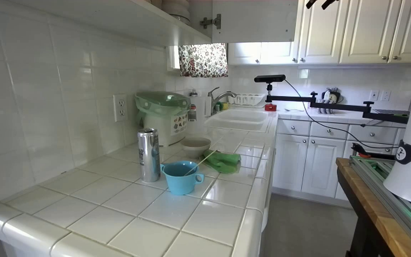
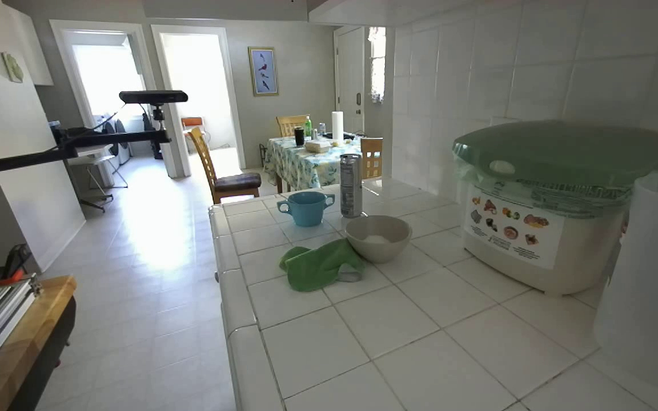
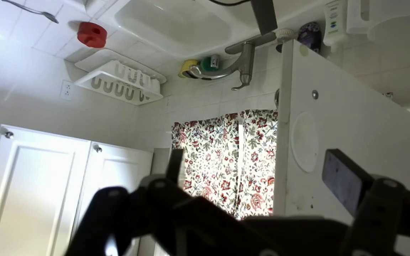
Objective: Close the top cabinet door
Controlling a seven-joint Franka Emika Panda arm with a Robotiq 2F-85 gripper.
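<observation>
The top cabinet door [image 1: 255, 21] stands open in an exterior view. Its plain grey panel juts out from the shelf's end, with a dark hinge at its left edge. In the wrist view the door [image 3: 354, 117] fills the right side, its narrow edge running upright near the middle. My gripper [image 3: 258, 170] is open and empty, fingers wide apart. The door's edge shows between the fingers, and the right finger overlaps its face; I cannot tell whether they touch. In an exterior view only the dark fingertips [image 1: 319, 3] show at the top, right of the door.
Raised-panel upper doors [image 1: 369, 32] line the far wall. Below are a silver can [image 1: 148, 155], a blue cup [image 1: 179, 180], a bowl [image 1: 195, 145], a green cloth [image 1: 223, 162] and a green-lidded bin [image 1: 162, 114]. A camera arm [image 1: 319, 103] crosses between counter and robot.
</observation>
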